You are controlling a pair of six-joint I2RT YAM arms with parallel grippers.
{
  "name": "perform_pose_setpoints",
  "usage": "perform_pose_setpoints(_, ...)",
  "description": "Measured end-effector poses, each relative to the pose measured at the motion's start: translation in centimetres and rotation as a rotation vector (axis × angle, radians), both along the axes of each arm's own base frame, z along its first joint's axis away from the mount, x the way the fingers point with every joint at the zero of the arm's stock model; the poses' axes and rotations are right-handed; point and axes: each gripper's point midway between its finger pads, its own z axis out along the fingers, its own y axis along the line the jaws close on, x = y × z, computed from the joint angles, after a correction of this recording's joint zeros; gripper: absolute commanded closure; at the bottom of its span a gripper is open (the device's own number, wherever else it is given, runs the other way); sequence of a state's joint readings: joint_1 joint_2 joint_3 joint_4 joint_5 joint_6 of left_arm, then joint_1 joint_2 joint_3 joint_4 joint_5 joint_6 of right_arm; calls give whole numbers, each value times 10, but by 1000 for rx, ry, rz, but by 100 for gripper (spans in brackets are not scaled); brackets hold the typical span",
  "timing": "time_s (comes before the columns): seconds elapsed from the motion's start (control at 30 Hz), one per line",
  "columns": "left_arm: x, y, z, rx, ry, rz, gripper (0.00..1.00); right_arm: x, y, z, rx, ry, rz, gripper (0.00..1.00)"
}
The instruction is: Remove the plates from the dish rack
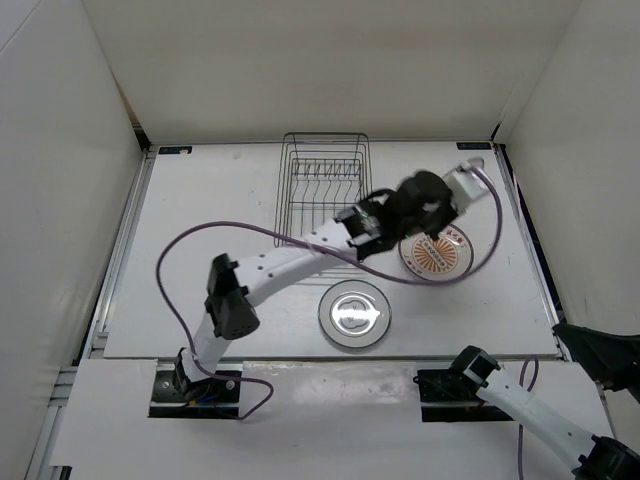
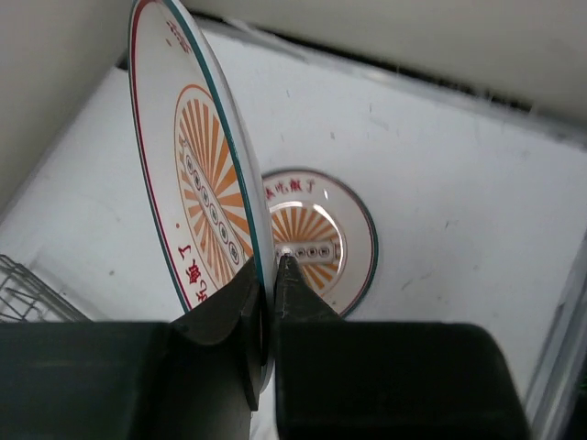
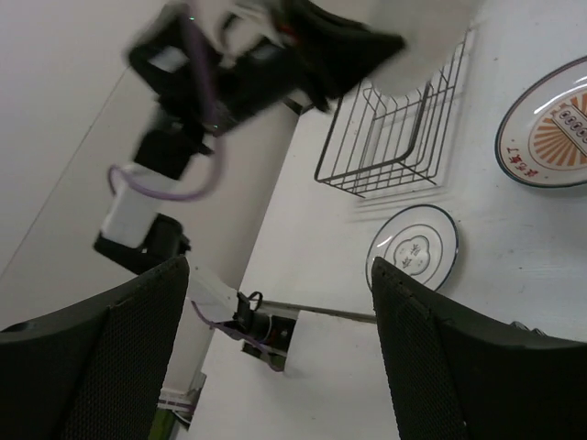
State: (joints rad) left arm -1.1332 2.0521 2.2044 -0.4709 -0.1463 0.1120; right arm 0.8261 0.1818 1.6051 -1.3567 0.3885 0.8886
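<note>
Desk: one. Dish rack: one, wire, just left of the left hand. Plates: three.
- Upright orange plate: on edge, rim pinched tight by the left hand.
- Flat orange plate: directly beneath that hand.
- Grey-motif plate: flat, nearer the arm bases.

Right hand: spread wide, empty.

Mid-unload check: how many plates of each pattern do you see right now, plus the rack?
Orange sunburst plates: 2, the upright plate in the left gripper and the flat plate
Grey-motif plate: 1
Dish rack: 1
Total: 4
</note>
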Motion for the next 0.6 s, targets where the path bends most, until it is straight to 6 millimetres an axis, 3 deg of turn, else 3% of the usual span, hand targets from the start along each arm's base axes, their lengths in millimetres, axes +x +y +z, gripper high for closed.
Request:
perform_pose_setpoints(0.07,-10,-23,-50,111,-19,-21,100,-4,-4,8,13,-19,4,18)
perform_pose_setpoints(0.17,-9,-39,-119,264,-48,-21,100,-8,-6,19,24,-36,10,18)
perform_pose_setpoints(0.3,0,-43,-184,411,-86,-8,100,-11,-7,32,28,-58,22,18)
perform_pose_setpoints(0.43,5,-45,-204,452,-118,4,100,-13,-7,33,24,-67,31,16)
perform_pose_setpoints(0.6,3,-54,-195,432,-174,6,95,-11,-3,25,7,-51,39,15)
